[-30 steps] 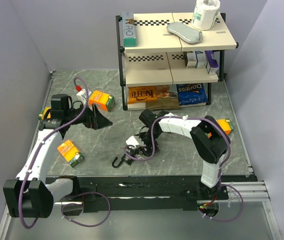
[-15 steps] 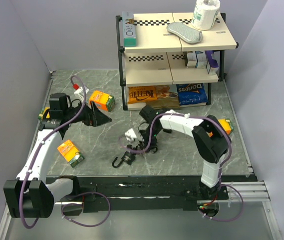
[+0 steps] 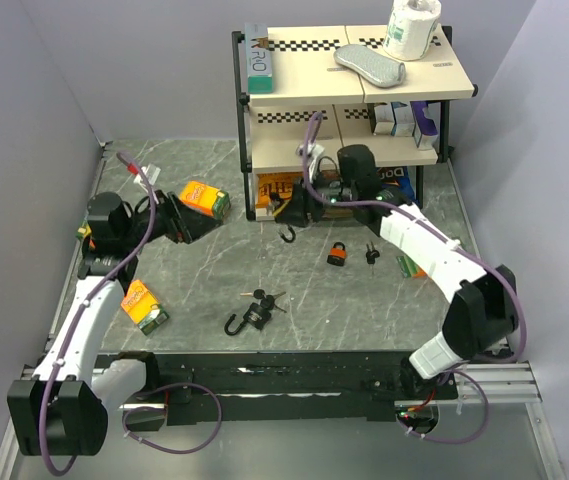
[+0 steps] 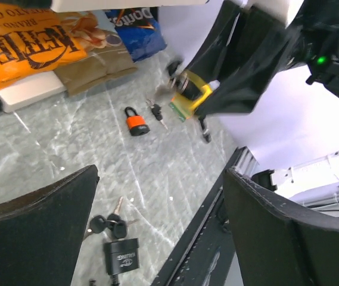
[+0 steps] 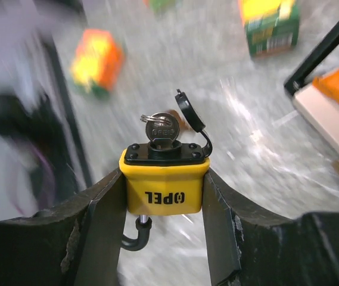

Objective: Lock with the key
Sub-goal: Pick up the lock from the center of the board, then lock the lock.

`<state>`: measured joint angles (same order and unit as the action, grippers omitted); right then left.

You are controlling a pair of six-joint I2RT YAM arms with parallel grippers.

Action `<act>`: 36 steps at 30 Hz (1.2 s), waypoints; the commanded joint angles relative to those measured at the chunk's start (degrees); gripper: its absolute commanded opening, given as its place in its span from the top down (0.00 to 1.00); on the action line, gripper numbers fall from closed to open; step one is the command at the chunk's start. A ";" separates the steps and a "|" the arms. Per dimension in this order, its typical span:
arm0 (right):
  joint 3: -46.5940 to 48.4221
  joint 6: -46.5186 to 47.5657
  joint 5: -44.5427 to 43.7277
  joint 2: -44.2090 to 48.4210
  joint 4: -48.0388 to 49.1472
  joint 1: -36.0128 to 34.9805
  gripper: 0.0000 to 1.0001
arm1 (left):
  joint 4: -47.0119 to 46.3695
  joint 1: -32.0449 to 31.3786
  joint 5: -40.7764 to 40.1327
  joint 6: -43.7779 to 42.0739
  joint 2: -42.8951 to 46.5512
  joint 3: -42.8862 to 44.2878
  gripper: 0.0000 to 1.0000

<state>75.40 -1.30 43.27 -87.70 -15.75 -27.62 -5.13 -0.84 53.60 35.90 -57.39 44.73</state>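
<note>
My right gripper (image 5: 164,192) is shut on a yellow padlock (image 5: 164,186), held in the air. A silver key (image 5: 159,128) sits in its keyhole and the black shackle (image 5: 134,237) hangs open below. In the top view the right gripper (image 3: 294,210) hovers in front of the shelf's bottom level. The left wrist view shows the yellow padlock (image 4: 191,95) between the right arm's fingers. My left gripper (image 4: 160,179) is open and empty, raised at the left (image 3: 190,222) beside an orange carton (image 3: 205,200).
An orange padlock (image 3: 338,254) and its keys (image 3: 371,252) lie on the table. A black padlock (image 3: 254,316) with keys (image 3: 271,298) lies nearer the front. A second carton (image 3: 142,305) sits front left. The shelf (image 3: 349,90) holds chip bags (image 3: 289,187).
The right arm closed on the yellow padlock on the table, lifted it and swung it back toward the shelf. The left gripper rose slightly.
</note>
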 commanded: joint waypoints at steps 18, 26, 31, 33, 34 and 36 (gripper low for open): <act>23.48 -50.65 -21.55 -11.62 0.28 -9.21 1.00 | -13.07 -8.74 -8.60 15.07 3.51 -5.97 0.26; 21.37 -50.73 -23.49 -10.38 2.13 -11.05 1.00 | -14.82 -8.74 -14.93 19.11 0.71 -2.99 0.40; 21.29 -50.90 -23.32 -10.82 1.24 -11.58 1.00 | -19.22 -9.18 -13.97 20.70 -1.59 -1.93 0.46; 21.37 -51.08 -23.14 -10.82 1.60 -11.67 1.00 | -17.91 -9.27 -14.58 20.35 -1.85 -1.66 0.49; 21.46 -51.17 -23.05 -10.82 1.77 -11.67 1.00 | -17.47 -9.27 -14.93 20.35 -1.77 -2.01 0.51; 21.81 -51.00 -22.88 -10.74 1.69 -11.67 1.00 | -15.98 -9.27 -15.81 20.44 -1.50 -2.37 0.57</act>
<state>95.66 -50.39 20.10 -100.53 -17.67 -38.87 -19.88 -9.82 39.64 55.11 -59.44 40.58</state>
